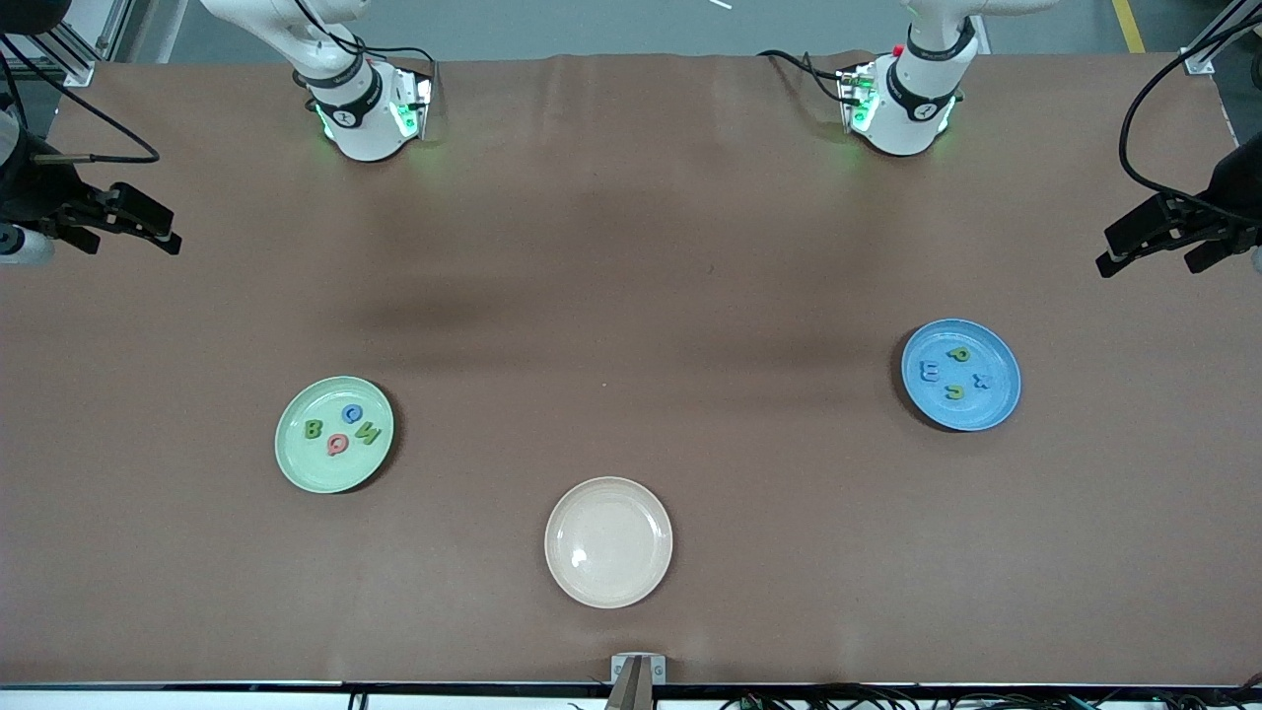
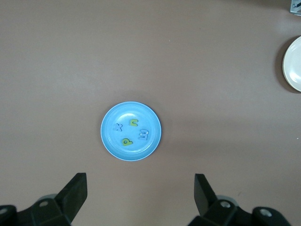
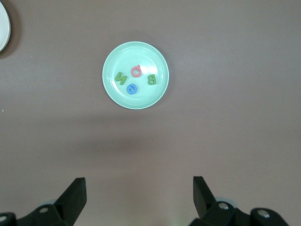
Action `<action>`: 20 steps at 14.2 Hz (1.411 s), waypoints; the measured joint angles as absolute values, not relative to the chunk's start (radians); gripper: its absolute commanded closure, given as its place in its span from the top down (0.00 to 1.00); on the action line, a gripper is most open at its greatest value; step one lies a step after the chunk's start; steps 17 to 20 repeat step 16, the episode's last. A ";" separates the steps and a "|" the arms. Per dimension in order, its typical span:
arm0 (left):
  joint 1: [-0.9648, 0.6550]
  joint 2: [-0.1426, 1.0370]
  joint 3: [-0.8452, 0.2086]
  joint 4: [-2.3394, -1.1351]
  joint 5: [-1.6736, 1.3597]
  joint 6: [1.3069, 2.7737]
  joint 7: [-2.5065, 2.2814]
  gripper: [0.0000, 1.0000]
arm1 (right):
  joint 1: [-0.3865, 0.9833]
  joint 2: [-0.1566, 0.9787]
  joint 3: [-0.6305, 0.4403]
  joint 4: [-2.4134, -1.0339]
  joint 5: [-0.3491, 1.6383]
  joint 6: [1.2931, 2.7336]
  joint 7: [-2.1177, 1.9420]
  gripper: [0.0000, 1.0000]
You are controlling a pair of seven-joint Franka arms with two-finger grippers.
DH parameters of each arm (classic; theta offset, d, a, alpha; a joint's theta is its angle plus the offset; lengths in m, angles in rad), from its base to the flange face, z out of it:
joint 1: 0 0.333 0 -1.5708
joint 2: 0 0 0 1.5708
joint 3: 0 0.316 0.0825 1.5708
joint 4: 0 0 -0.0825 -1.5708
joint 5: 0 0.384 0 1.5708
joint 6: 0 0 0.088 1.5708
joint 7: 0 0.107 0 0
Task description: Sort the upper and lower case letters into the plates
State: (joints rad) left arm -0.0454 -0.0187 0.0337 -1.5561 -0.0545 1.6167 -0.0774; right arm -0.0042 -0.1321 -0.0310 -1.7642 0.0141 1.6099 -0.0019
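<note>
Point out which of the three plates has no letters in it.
The cream-beige plate, nearest the front camera, lies bare. The mint green plate and the blue plate each hold four letters.

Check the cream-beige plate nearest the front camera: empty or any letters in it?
Empty. The round cream-beige plate shows only its bare glossy surface, with no toy letters on it.

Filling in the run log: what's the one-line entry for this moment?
mint green plate: four letters | blue plate: four letters | cream plate: empty | left gripper: open, waiting | right gripper: open, waiting
</note>
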 measured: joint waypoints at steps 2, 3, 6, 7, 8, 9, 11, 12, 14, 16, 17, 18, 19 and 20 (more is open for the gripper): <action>-0.045 -0.019 0.033 -1.556 -0.054 1.617 -0.077 1.00 | -0.004 -0.132 -0.031 -1.764 0.014 1.610 -0.002 1.00; -0.045 -0.019 0.033 -1.556 -0.054 1.617 -0.077 1.00 | -0.004 -0.132 -0.031 -1.764 0.013 1.611 -0.002 1.00; -0.045 -0.019 0.033 -1.556 -0.054 1.617 -0.077 1.00 | -0.004 -0.132 -0.031 -1.764 0.012 1.612 -0.002 1.00; -0.045 -0.019 0.033 -1.556 -0.054 1.617 -0.077 1.00 | -0.004 -0.132 -0.031 -1.764 0.012 1.612 -0.003 1.00; -0.045 -0.019 0.033 -1.556 -0.054 1.617 -0.077 1.00 | -0.004 -0.132 -0.031 -1.764 0.012 1.615 -0.003 1.00; -0.045 -0.019 0.033 -1.556 -0.054 1.617 -0.077 1.00 | -0.004 -0.133 -0.031 -1.764 0.012 1.622 -0.003 1.00; -0.045 -0.019 0.033 -1.556 -0.054 1.617 -0.077 1.00 | -0.004 -0.133 -0.031 -1.764 0.012 1.637 -0.003 1.00; -0.045 -0.019 0.033 -1.556 -0.054 1.617 -0.077 1.00 | -0.004 -0.133 -0.031 -1.764 0.012 1.640 -0.003 1.00; -0.046 -0.019 0.032 -1.556 -0.054 1.617 -0.077 1.00 | -0.004 -0.133 -0.031 -1.764 0.011 1.641 -0.003 1.00; -0.047 -0.019 0.032 -1.556 -0.054 1.617 -0.077 1.00 | -0.004 -0.133 -0.031 -1.764 0.010 1.640 -0.003 1.00; -0.047 -0.019 0.032 -1.556 -0.054 1.617 -0.077 1.00 | -0.004 -0.133 -0.031 -1.764 0.010 1.640 -0.003 1.00; -0.047 -0.019 0.032 -1.556 -0.054 1.617 -0.077 1.00 | -0.004 -0.133 -0.031 -1.764 0.010 1.640 -0.003 1.00; -0.047 -0.019 0.032 -1.556 -0.054 1.617 -0.077 1.00 | -0.004 -0.133 -0.031 -1.764 0.010 1.640 -0.003 1.00; -0.047 -0.019 0.032 -1.556 -0.054 1.617 -0.077 1.00 | -0.004 -0.133 -0.031 -1.764 0.010 1.640 -0.003 1.00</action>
